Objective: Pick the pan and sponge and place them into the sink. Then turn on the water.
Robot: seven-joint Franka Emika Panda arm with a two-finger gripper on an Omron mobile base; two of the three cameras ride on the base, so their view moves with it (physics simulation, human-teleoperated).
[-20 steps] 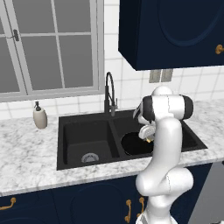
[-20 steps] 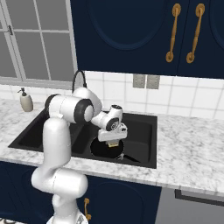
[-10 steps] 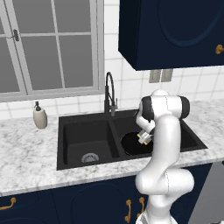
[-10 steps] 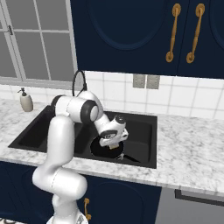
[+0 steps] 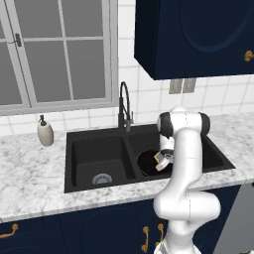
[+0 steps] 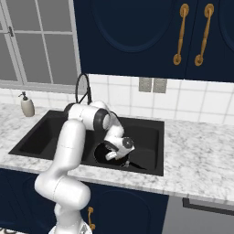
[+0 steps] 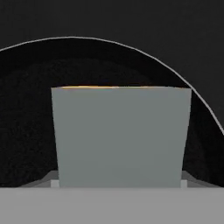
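The black pan (image 5: 145,164) lies in the right basin of the black double sink (image 5: 94,155), its handle (image 6: 135,165) pointing toward the basin's front right corner. My gripper (image 5: 160,161) hangs low over the pan, shut on the sponge (image 5: 158,158). In the hand view the sponge's grey-green face (image 7: 120,135) spans the space between the jaws, with a thin yellow edge along its top. The pan's dark floor and pale rim (image 7: 131,48) curve behind it. The sponge hides my fingertips. The dark gooseneck faucet (image 5: 123,103) stands behind the divider, and no water shows.
A beige soap dispenser (image 5: 45,132) stands on the marble counter (image 5: 30,173) left of the sink. The left basin holds only its silver drain (image 5: 101,179). Dark wall cabinets (image 5: 193,34) hang above the right side. A window (image 5: 54,49) is behind the counter.
The hand has dropped lower into the right basin, closer to the pan, with the sponge still in it. Pan and faucet have not moved.
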